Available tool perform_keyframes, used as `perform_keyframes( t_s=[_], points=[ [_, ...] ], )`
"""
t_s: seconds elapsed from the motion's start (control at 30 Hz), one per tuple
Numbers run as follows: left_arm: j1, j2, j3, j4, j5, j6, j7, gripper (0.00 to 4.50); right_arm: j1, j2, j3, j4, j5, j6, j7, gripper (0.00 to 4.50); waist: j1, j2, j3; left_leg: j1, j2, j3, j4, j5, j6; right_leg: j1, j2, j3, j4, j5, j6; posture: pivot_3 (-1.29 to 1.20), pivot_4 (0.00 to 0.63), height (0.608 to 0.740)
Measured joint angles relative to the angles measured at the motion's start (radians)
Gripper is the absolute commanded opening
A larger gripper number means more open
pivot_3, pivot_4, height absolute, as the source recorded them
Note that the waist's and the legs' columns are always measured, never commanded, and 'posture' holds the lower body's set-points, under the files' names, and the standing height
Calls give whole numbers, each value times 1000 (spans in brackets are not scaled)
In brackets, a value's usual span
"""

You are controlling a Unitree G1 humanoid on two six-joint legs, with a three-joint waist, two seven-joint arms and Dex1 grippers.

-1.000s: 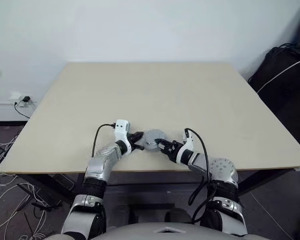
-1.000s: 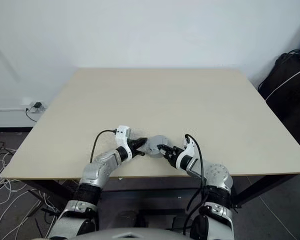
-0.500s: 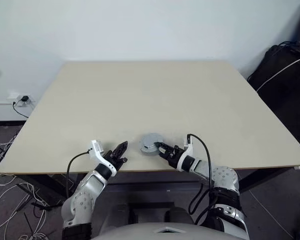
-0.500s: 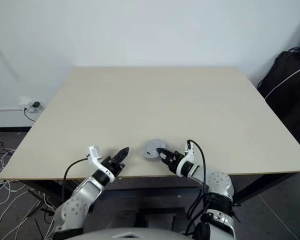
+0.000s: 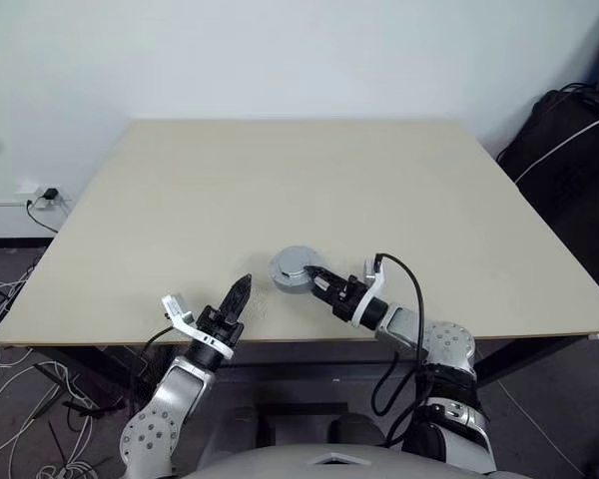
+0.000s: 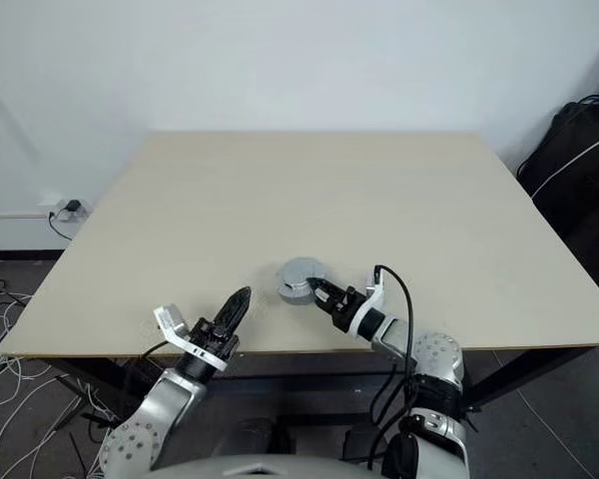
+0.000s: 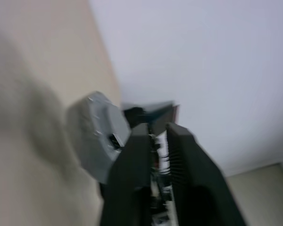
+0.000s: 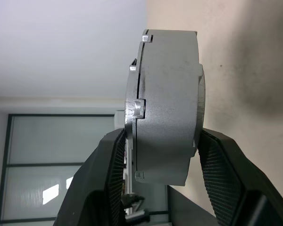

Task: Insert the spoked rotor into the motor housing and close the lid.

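Two grippers in my feed — the right gripper [image 5: 312, 278] clamps the closed grey motor housing [image 5: 293, 269] with its lid [image 8: 132, 101] seated, just over the table [image 5: 379, 190] near its front edge. The left gripper [image 5: 240, 291] hangs apart, empty, fingers [image 7: 132, 160] narrowly parted.

The motor housing [image 8: 167, 101] looks like matt grey metal; the worktop [image 5: 309, 190] is smooth, matt beige laminate.
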Motion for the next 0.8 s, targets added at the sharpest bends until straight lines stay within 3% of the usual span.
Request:
perform_keyframes(
  t_s=[0.27, 0.8],
  points=[
    [-7, 2, -39, 42, -120, -21, 49, 4482, -16, -3, 17, -45, 44, 54, -20, 2065, 0, 0, 0, 0, 0, 1, 0, 0, 0, 0, 2, 0, 0, 0, 0, 0, 0, 740],
    [-16, 4, -75, 74, -196, -40, 104, 4482, -7, 43, 71, -199, 225, 201, -159, 2065, 0, 0, 0, 0, 1, 1, 0, 0, 0, 0, 2, 1, 0, 0, 0, 0, 0, 740]
  ],
)
